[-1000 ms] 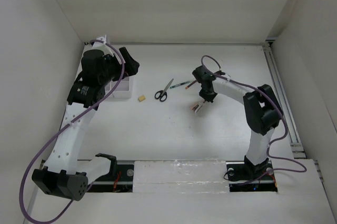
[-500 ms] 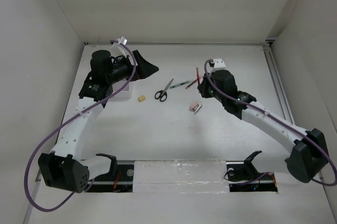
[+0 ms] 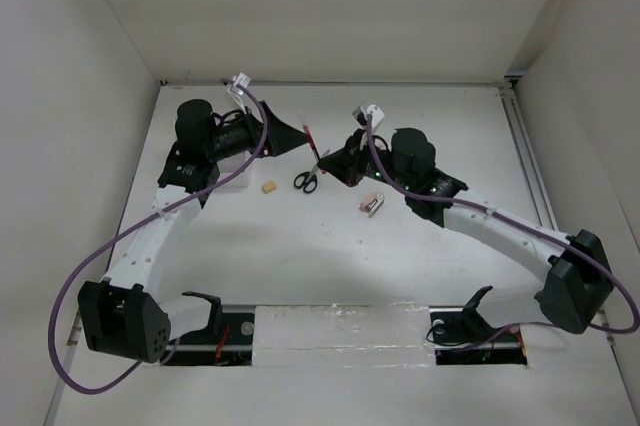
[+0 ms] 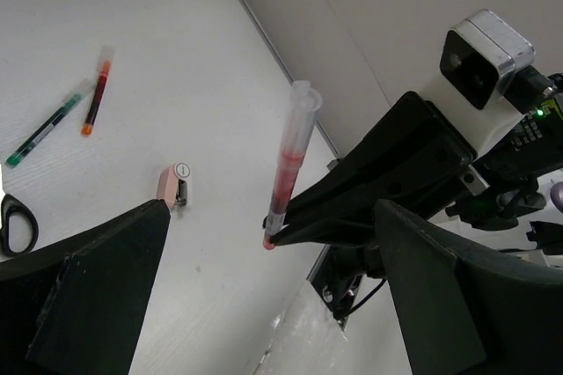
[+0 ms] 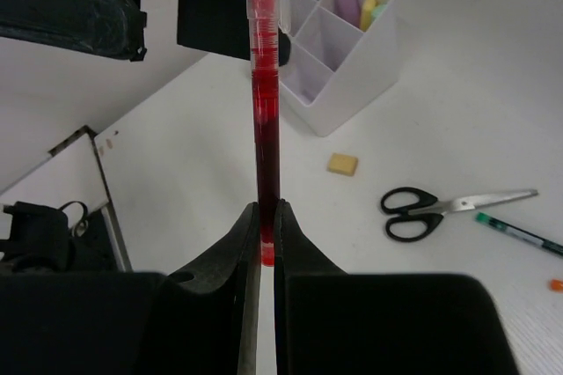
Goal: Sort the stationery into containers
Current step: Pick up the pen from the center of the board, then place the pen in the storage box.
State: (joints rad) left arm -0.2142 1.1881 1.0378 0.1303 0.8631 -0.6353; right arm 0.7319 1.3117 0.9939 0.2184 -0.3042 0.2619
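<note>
My right gripper (image 5: 266, 216) is shut on the lower end of a red pen (image 5: 264, 111) and holds it upright above the table; it also shows in the top view (image 3: 325, 158). My left gripper (image 3: 289, 133) is wide open and empty, its fingers (image 4: 97, 287) on either side of the raised red pen (image 4: 288, 159) without touching it. The white organizer tray (image 5: 352, 58) holds pink, yellow and green markers. On the table lie black-handled scissors (image 3: 307, 179), a tan eraser (image 3: 267, 186), a green pen (image 4: 44, 133) and an orange pen (image 4: 97, 93).
A small pink item with a metal part (image 3: 372, 204) lies right of the scissors. The organizer tray (image 3: 238, 182) sits at the far left, partly under the left arm. White walls close in the table on three sides.
My right arm has swung left and lifted the red pen toward the left gripper. My left gripper has moved right, away from the tray, to meet it.
</note>
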